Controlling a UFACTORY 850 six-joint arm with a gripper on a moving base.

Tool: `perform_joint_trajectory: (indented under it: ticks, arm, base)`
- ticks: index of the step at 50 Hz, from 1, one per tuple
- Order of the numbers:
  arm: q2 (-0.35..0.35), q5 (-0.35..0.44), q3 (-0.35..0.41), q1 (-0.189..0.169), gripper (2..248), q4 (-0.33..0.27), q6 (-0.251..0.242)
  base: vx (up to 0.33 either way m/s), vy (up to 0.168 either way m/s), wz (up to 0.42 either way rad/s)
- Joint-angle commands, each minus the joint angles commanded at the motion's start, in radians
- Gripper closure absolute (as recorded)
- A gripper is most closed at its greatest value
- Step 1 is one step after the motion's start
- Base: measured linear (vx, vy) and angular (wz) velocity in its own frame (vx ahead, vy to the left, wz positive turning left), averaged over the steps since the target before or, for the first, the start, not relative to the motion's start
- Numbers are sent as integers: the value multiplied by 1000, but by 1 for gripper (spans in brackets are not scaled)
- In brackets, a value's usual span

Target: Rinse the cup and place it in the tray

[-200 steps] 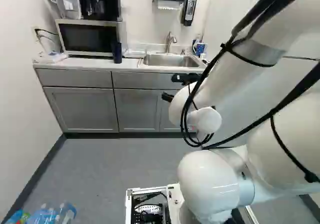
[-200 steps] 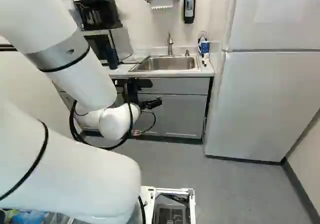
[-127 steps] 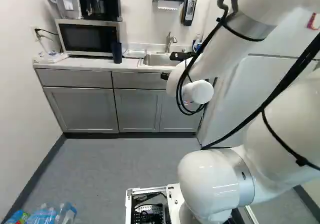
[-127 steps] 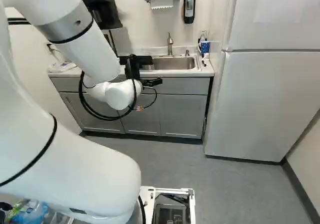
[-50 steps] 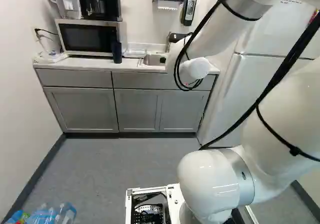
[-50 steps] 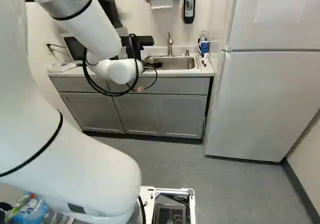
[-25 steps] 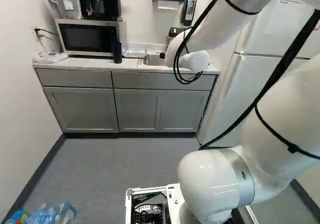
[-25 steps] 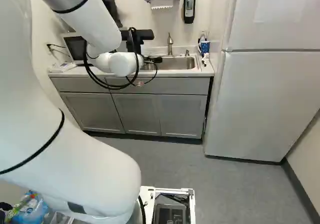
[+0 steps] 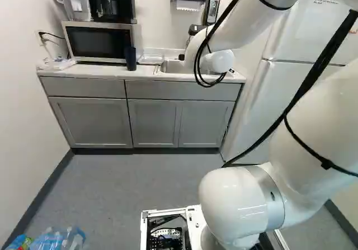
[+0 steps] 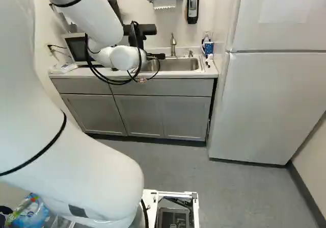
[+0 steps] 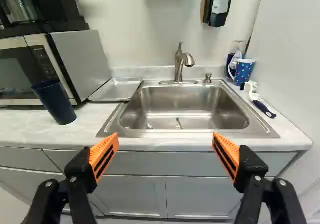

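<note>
Gripper (image 10: 157,56): fingers wide apart, one orange pad (image 11: 104,154) facing the other; nothing between them
Arm (image 10: 94,21): reaching toward the counter, near the sink
Dark blue cup (image 11: 55,102): on counter, right by the microwave (image 11: 82,58), not in the tray
Polka-dot mug (image 11: 244,70): blue, white handle, on counter at right of sink in the right base view; can't tell which of the two is the task's cup
Tray (image 11: 116,89): shallow, metal, between microwave and sink
Sink (image 11: 182,111): steel basin, ahead of the gripper
Faucet (image 11: 180,63): upright at sink's back edge
Brush (image 11: 262,106): lying beside the sink, near the mug
Counter (image 11: 30,126): pale top, grey cabinets (image 9: 84,121) below
Fridge (image 10: 275,100): white, at right of the right base view
</note>
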Motion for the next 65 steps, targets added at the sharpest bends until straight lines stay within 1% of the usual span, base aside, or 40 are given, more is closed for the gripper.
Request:
perform_joint_trajectory:
  ticks: [65]
  arm:
    - [-8, -165, -146, 0, 3, 0, 0]
  base:
    - [0, 0, 0]
